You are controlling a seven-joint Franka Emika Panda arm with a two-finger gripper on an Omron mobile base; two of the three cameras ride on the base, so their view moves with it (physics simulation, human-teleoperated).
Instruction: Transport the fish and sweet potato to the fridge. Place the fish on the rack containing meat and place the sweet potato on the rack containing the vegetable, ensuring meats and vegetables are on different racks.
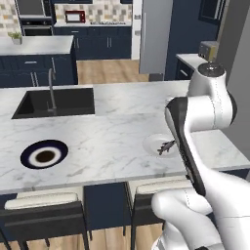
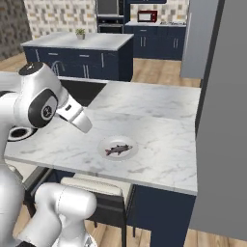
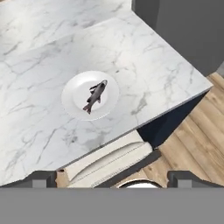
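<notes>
Fish: small, grey, lying on a white plate on the marble counter, near the counter's front edge. Untouched; not yet lifted.

Plate: round, shallow, carrying the fish and nothing else that can be made out.

Gripper: held well above the counter and back from its edge, over a stool, looking down at the plate. Jaws spread wide apart, nothing between them.

Fridge: the tall silver-grey unit at the back of the kitchen is judged to be it. No interior, shelf or rack can be seen from here, so the meat and the vegetable cannot be checked.

Sweet potato: position cannot be told. A dark-rimmed dish sits at the far left of the counter, in front of the sink, with a brown centre too blurred to identify.

Progress: nothing delivered. Remaining, by judgement: descend on the fish, grasp it, carry it to the meat rack, then fetch the sweet potato and set it on the vegetable rack. Whole task outstanding; the present step reads as the approach to the fish.
</notes>
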